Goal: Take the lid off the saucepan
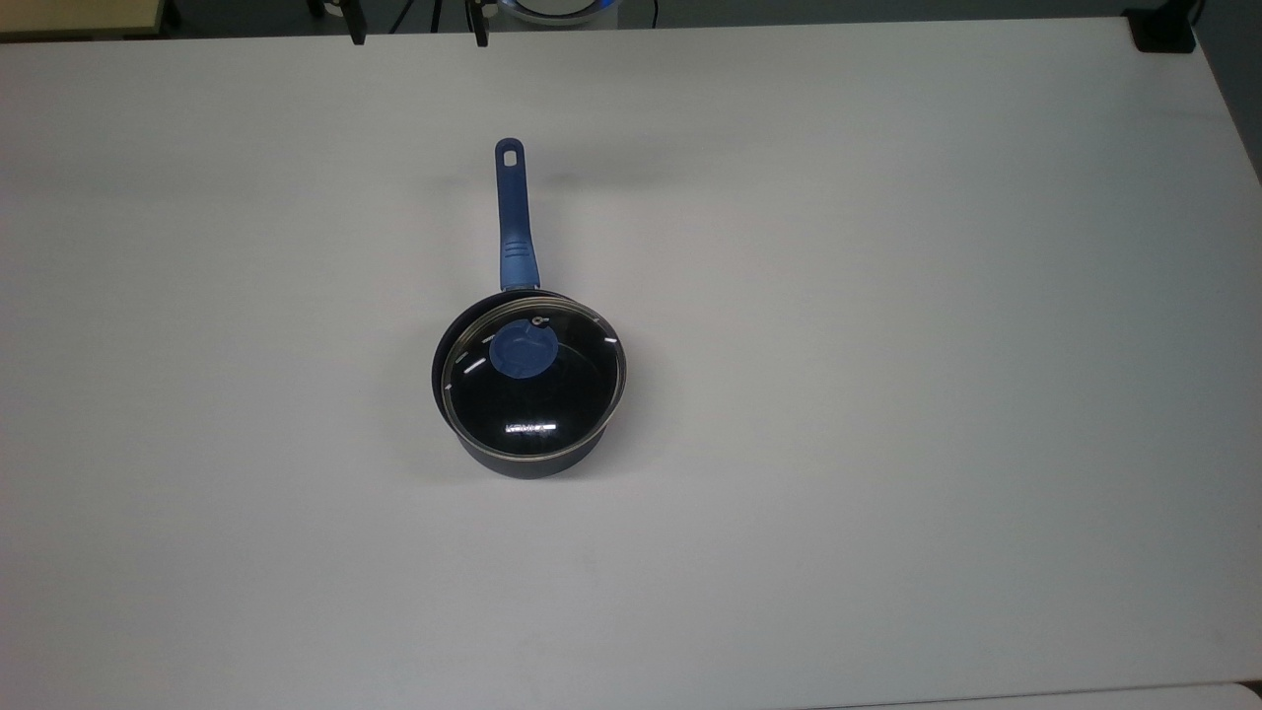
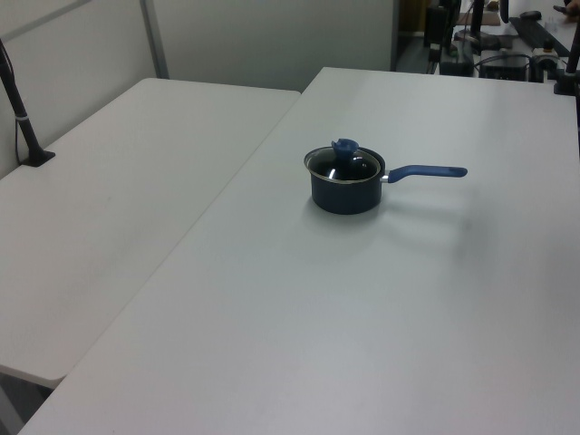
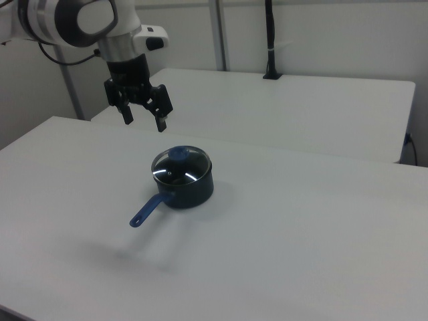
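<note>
Saucepan lidded on white table; second table alongside.

Top view: two dark slender uprights and a round white-and-blue object cut off by the upper edge; a black block at the upper right corner, partly cropped. Right view: the white robot arm truncated at the right view's left and top edges. Left view: dark equipment beyond the white table's far edge, too small to identify; a black post cropped at the left view's left.
</note>
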{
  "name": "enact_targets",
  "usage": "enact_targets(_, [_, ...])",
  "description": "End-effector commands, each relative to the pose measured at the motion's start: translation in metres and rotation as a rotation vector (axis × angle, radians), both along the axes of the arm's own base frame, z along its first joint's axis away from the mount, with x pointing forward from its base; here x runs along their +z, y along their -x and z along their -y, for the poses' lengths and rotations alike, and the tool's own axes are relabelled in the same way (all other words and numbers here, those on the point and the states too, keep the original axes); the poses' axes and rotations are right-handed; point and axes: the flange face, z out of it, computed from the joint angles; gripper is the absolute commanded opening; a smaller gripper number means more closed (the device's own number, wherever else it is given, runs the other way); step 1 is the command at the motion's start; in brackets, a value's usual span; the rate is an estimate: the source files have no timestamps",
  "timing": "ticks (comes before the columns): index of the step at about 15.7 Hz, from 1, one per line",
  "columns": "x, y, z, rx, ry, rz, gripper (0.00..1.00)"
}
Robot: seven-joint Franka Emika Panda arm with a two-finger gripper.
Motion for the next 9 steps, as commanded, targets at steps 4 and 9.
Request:
enact_targets(4, [0.000,0.005,0.002,0.005,0.010,0.001,1.00])
enact_targets(9, [-0.023,-0.016,-0.001,-0.028,0.006,0.000,1.00])
